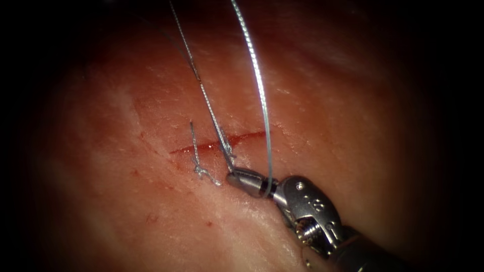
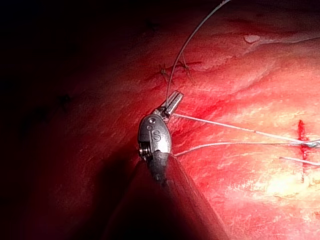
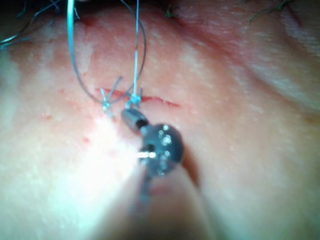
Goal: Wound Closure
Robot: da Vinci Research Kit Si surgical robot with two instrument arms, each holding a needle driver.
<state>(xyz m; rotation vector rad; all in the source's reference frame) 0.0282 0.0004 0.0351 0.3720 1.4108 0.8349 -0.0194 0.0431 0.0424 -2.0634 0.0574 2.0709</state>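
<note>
A: What has the right tool (image 1: 242, 180) got hold of?
B: Its jaws are closed, with the tip just below the cut (image 1: 217, 143) and the thread (image 1: 262, 100) at it. One strand rises taut from the tip, across the cut and away beyond it; whether the jaws actually pinch it, I cannot tell. A second, brighter strand loops round the tool's neck behind the jaws and runs up beside the first.
A: And close in?
B: The right wrist view shows the same tool (image 3: 129, 116) with its tip just under the cut (image 3: 150, 100), and the thread (image 3: 136, 50) climbing straight up from there.
A: Anything near that tip?
B: A knotted stitch with cut ends of thread (image 1: 197, 158) sits just left of it, across the cut. Red fluid (image 1: 201, 147) lines the cut in the tissue (image 1: 327, 116).
A: The needle?
B: I cannot make it out.
</note>
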